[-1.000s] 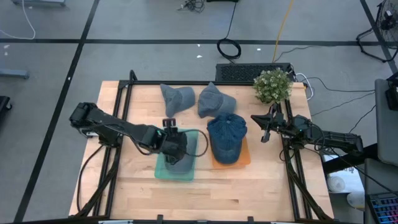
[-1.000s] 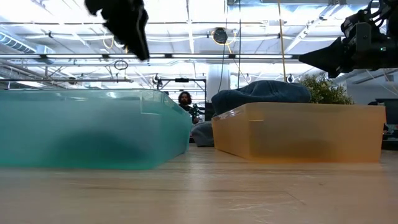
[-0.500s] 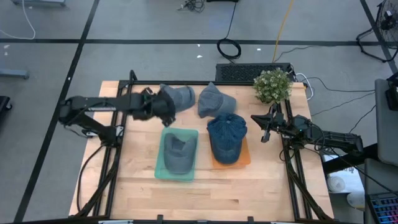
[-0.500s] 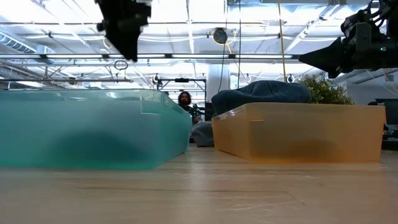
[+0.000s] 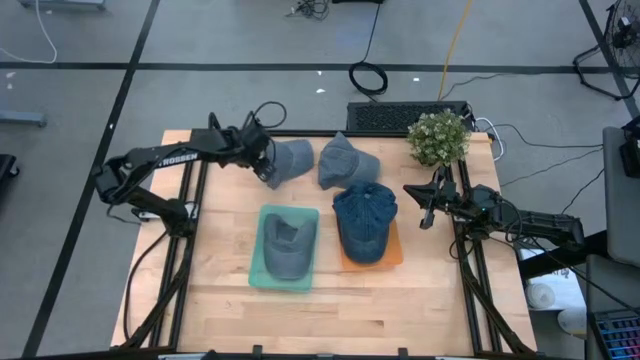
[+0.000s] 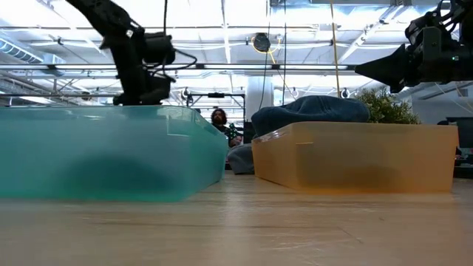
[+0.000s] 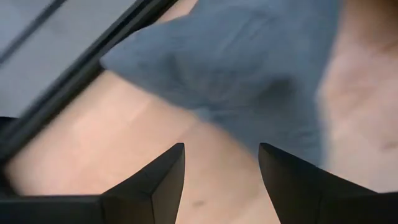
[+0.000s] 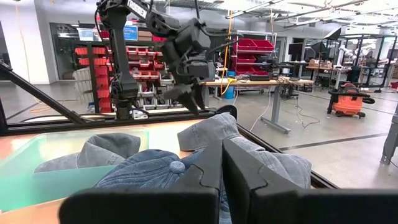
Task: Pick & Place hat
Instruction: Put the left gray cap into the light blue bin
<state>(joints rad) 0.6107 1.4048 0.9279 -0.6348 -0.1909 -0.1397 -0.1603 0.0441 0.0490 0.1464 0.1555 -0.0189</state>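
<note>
Here's the pale wooden desk point(image 5: 300, 320), boxed in by a black frame, standing on a grey floor crossed with dark tape lines. Near the desk's middle sit two bins side by side: a teal bin point(image 5: 285, 248) with a grey hat point(image 5: 286, 245) lying inside, and an orange bin point(image 5: 371, 246) with a dark blue hat point(image 5: 364, 220) piled in it. Toward the far edge lie two more hats on bare wood, the left grey-blue hat point(image 5: 287, 158) and another one point(image 5: 344, 161) just beside it. The left gripper point(image 5: 262, 160) is over that left hat's edge, fingers parted about halfway, gripping nothing. The right gripper point(image 5: 424, 203) waits at the desk's right edge, fingers pressed together and empty. A potted plant point(image 5: 438, 138) marks the far right corner. Behind, a workshop with red storage bins point(image 8: 252, 45) on racks.
</note>
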